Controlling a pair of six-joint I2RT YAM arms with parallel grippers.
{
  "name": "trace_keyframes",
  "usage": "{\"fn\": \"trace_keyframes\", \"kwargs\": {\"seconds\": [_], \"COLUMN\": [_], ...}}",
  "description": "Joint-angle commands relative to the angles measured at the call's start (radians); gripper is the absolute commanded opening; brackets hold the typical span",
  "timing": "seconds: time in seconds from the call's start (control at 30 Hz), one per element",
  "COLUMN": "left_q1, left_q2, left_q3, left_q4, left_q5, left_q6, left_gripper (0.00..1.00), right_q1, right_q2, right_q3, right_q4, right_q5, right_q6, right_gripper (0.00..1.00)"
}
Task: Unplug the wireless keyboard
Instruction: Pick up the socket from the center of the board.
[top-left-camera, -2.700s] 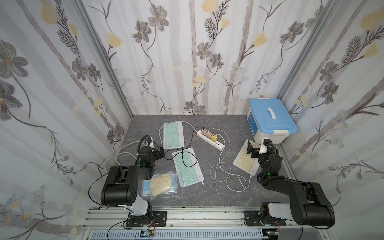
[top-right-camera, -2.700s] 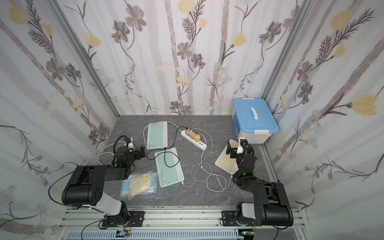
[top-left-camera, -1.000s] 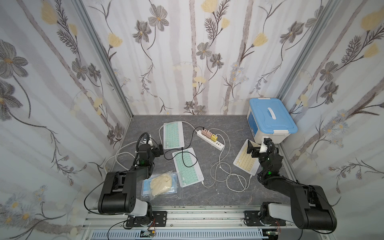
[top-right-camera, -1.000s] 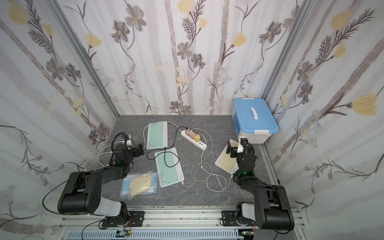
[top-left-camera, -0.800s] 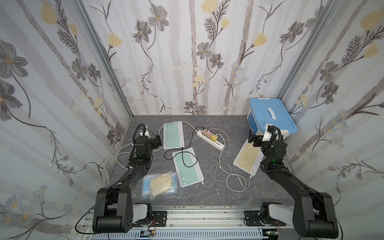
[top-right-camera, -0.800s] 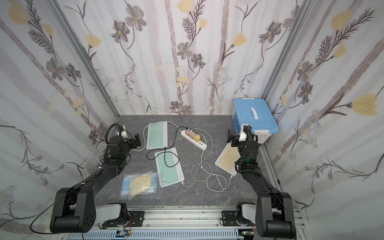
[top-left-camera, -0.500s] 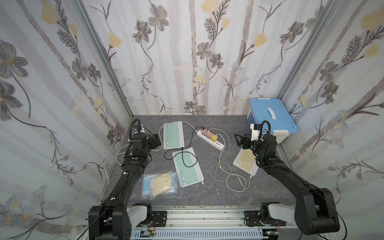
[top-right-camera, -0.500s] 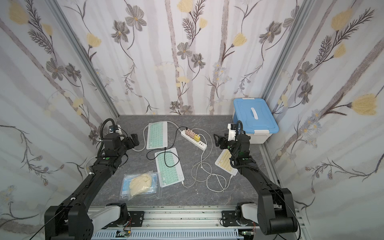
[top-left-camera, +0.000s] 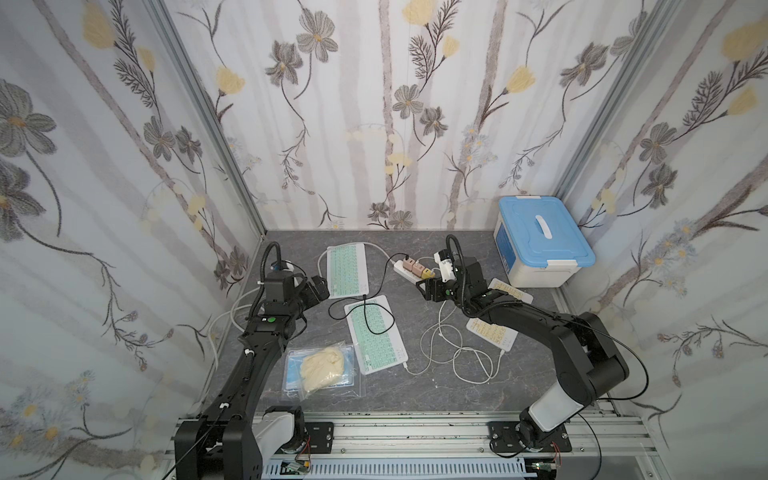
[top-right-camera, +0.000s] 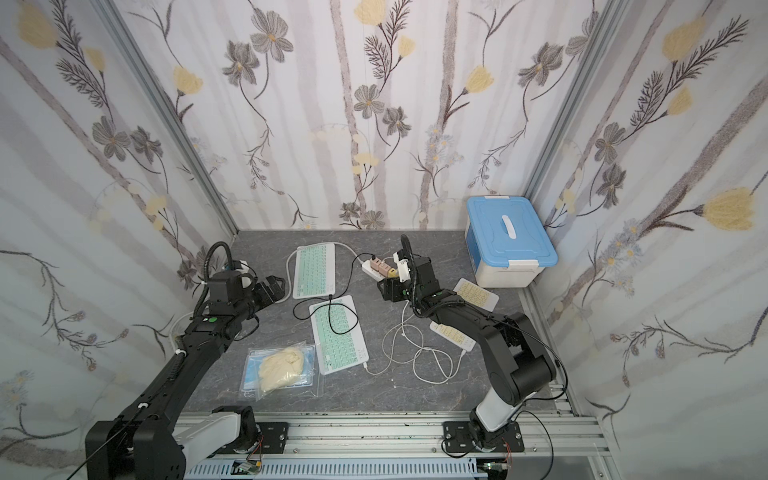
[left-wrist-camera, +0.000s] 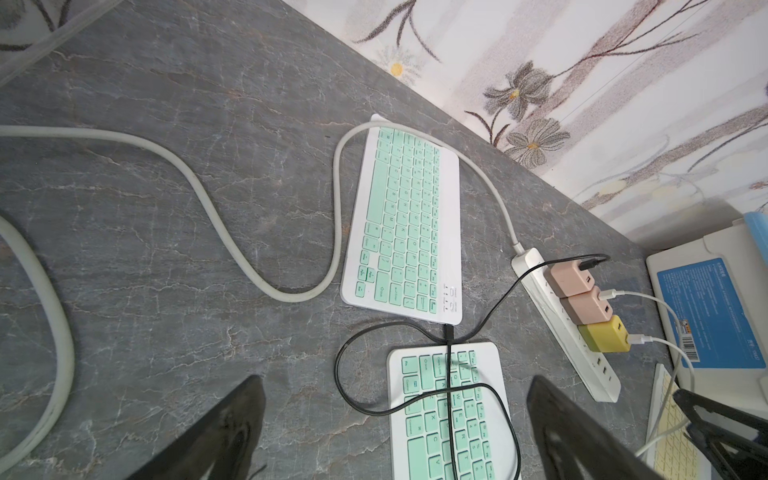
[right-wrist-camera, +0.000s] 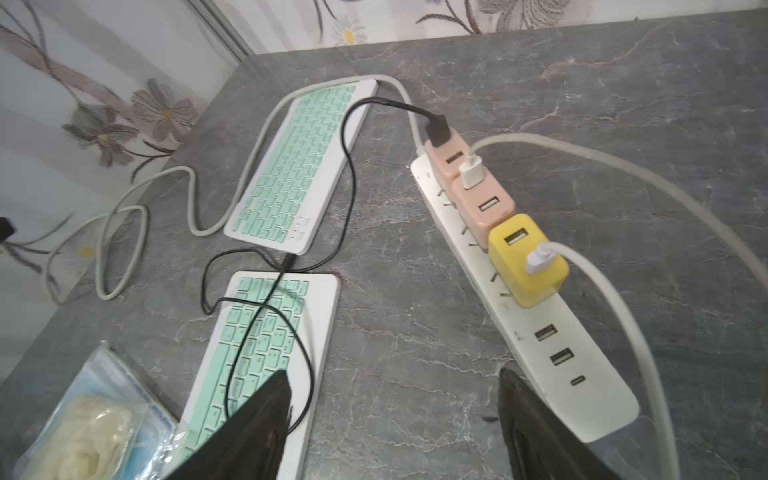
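Mid-table, just near-right of the power strip (top-left-camera: 401, 268): right gripper (top-left-camera: 429, 289) has swung out from its folded rest, jaws apart, empty. Left gripper (top-left-camera: 316, 288) also extended, jaws wide, just left of the far green keyboard (top-left-camera: 347, 270). Its black plug (right-wrist-camera: 436, 126) remains seated in the pink charger (right-wrist-camera: 446, 160); approach still under way, pull pending.

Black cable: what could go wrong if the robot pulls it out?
The black cable loops over the near green keyboard, so a tug might drag it. The chargers sit tightly together on the strip; the open right gripper might pinch the wrong one, or lift the strip too.
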Motion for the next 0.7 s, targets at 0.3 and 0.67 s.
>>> {"fn": "trace_keyframes", "kwargs": {"seconds": [0.3, 0.67], "left_q1": [0.001, 0.002], "left_q2": [0.031, 0.055], "left_q3": [0.021, 0.024], "left_q4": [-0.041, -0.032], "left_q5": [0.021, 0.032], "left_q6": [-0.016, -0.020], "left_gripper": [1.00, 1.00], "right_q1": [-0.070, -0.088], "right_q2": [0.173, 0.280], "right_q3": [0.126, 0.220], "right_q4": [-0.184, -0.277], "right_q5": [0.129, 0.201], "right_q6": [0.010, -0.055], "right_gripper": [0.79, 0.83]}}
